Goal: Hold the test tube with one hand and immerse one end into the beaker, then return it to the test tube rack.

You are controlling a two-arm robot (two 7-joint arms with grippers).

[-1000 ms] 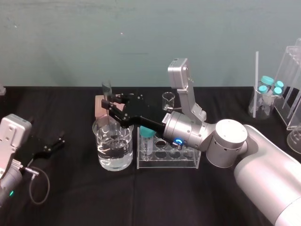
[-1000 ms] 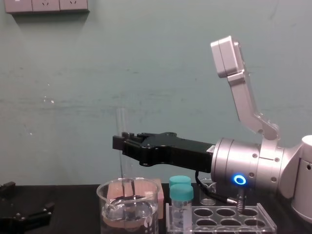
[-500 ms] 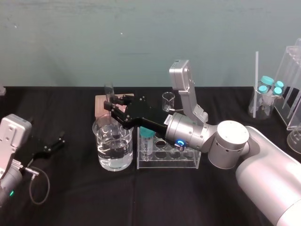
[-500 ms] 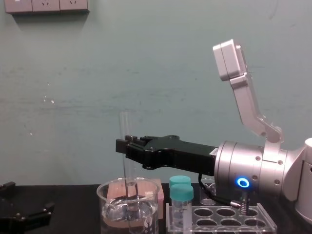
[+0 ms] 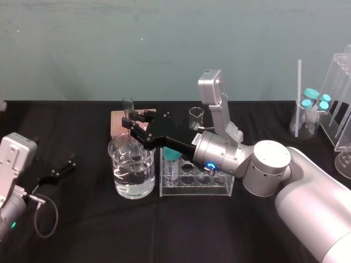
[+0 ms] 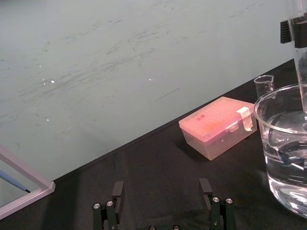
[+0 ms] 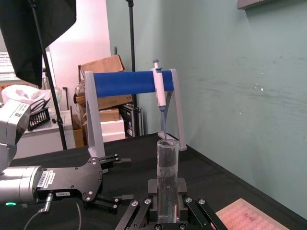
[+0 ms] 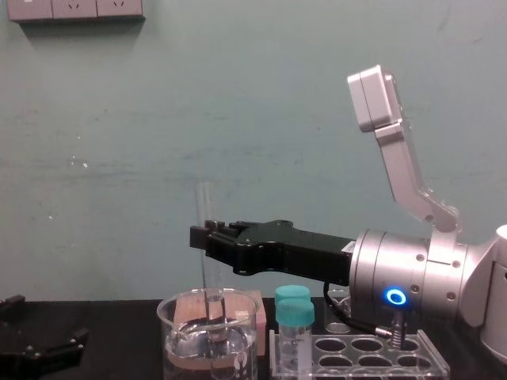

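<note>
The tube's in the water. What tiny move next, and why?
Probably lift straight up: the right claw holds the long glass test tube upright, its lower end in the wide glass beaker of liquid, so it must clear the rim before reaching the clear acrylic rack. The left claw rests open.

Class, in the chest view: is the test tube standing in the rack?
No, the right gripper holds the test tube upright, its lower end inside the beaker beside the rack.

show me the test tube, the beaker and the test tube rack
test tube [image 8: 207, 204]: chest view, upper glass just below its open mouth
beaker [image 5: 131, 189]: head view, front wall
test tube rack [image 5: 211, 190]: head view, clear front wall
</note>
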